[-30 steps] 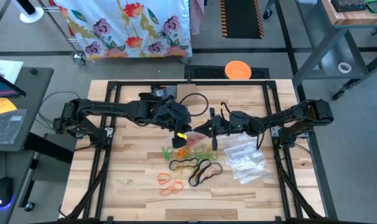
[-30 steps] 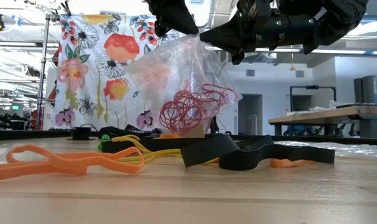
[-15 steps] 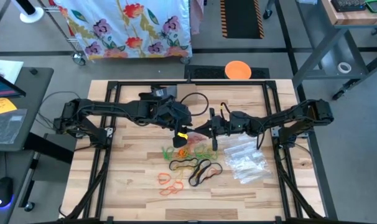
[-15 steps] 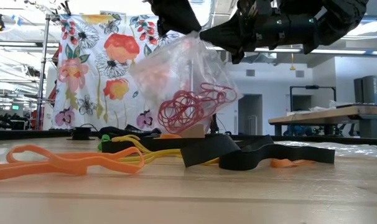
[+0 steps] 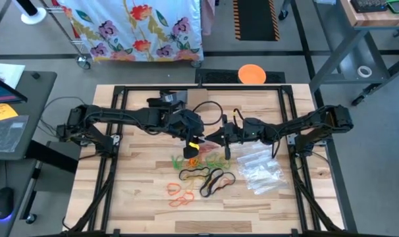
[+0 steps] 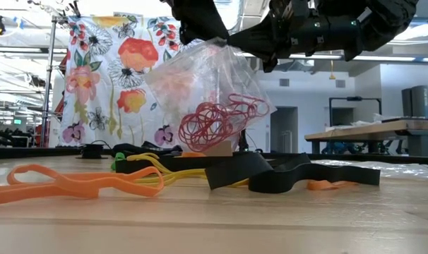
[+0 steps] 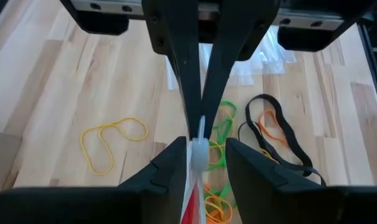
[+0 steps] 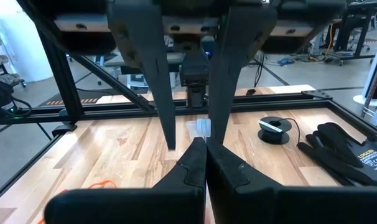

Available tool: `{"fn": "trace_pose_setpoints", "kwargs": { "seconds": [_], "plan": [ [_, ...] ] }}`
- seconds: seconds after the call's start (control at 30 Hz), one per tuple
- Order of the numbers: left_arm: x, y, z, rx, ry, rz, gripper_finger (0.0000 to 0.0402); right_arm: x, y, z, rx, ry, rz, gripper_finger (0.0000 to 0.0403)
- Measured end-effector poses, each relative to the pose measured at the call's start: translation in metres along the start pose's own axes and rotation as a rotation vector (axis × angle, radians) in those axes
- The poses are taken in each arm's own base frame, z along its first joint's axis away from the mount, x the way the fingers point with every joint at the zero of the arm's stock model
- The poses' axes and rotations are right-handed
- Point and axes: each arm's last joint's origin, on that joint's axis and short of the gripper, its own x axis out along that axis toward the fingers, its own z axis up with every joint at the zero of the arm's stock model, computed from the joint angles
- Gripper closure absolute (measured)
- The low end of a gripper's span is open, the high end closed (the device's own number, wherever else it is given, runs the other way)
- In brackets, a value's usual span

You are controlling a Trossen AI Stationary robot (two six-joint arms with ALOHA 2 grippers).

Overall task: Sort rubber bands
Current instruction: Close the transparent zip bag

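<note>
The right tool holds a bag [image 6: 200, 77], apparently; red rubber bands [image 6: 217, 120] hang below.

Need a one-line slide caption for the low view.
The right gripper holds a clear bag of red bands above loose bands on the table.

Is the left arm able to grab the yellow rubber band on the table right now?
Probably not yet. The left end effector is up at the clear bag's edge, above the table, while the yellow rubber band lies uncovered off to one side.
</note>
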Motion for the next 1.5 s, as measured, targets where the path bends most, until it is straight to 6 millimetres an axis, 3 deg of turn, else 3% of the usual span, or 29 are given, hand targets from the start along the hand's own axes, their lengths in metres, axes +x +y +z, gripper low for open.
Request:
{"fn": "trace_pose_setpoints", "kwargs": {
  "seconds": [0.5,0.83,1.5],
  "plan": [
    [-0.0004,0.0001,-0.0007,-0.002,0.007,0.002,0.0297,0.0000,0.0000,-0.0004,0.000,0.004,0.000,0.0403],
    [-0.0004,0.0002,-0.0006,-0.003,0.006,0.004,0.0352,0.0000,-0.0001,-0.0014,0.001,0.015,0.000,0.0403],
    [-0.0008,-0.0001,-0.0012,0.006,0.013,-0.006,0.0396,0.0000,0.0000,-0.0016,0.001,0.016,0.001,0.0400]
  ]
}}
